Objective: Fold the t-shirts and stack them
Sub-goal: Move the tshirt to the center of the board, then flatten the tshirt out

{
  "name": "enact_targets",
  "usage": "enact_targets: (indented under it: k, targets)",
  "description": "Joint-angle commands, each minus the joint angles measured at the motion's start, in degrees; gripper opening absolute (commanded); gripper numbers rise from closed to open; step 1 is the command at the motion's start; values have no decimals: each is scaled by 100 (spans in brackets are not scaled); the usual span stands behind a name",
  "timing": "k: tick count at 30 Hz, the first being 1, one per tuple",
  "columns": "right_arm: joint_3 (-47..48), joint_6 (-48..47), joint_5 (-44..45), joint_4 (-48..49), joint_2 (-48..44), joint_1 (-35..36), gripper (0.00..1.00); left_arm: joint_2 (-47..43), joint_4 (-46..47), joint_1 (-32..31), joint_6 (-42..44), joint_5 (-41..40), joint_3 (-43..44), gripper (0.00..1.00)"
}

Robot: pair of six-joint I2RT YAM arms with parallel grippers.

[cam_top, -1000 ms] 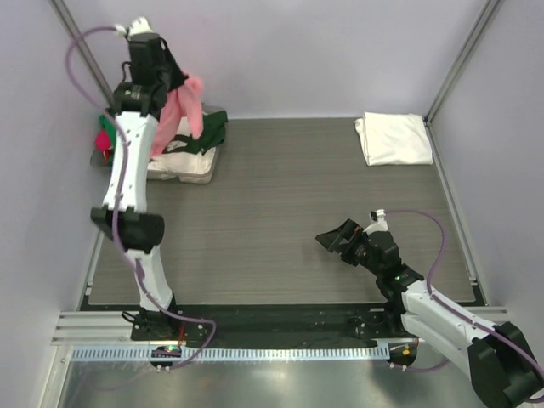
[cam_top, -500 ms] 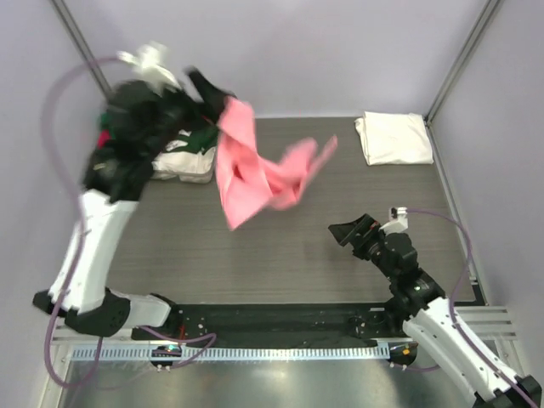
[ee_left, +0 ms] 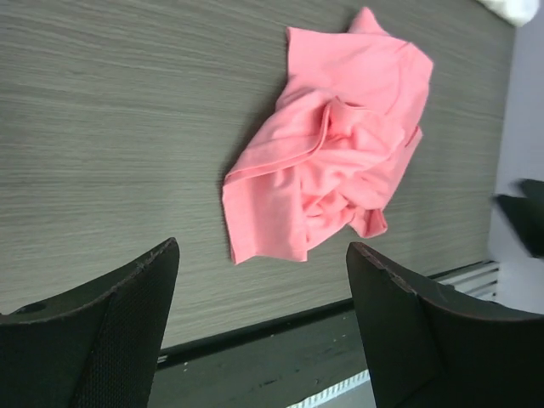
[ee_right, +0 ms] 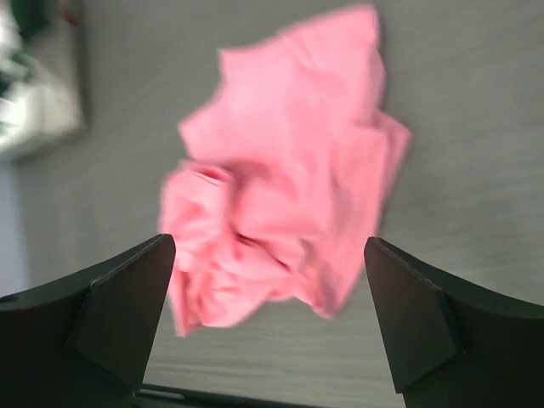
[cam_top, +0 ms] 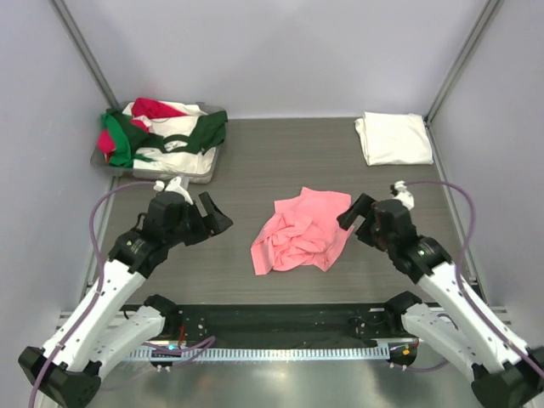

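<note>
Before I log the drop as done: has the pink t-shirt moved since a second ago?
Yes. The pink t-shirt went from above the tray at back left to the middle of the table, nearer and right of the tray, lying crumpled.

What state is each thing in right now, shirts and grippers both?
pink t-shirt: crumpled, unfolded, lying loose on the table between the arms.
white t-shirt: folded, at the far right corner.
heap of shirts: green, red and white, tangled and unfolded in the tray.
left gripper: open, empty.
right gripper: open, empty.
</note>
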Motion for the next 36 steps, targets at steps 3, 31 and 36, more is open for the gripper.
enact_targets:
  k: [3,31,36]
  targets:
    - [-769,252,-585,108,860,-9,97,-67,390,-258,-221,268,-675,75]
    - [-1807,200,-1148,1121,1098,-9,90,2701,2895,-2545,-1434,-874,-1845,44]
    - [-1931,200,-1157,1209,1107,-18,90,2675,2895,-2623,-1469,-1120,-1924,1]
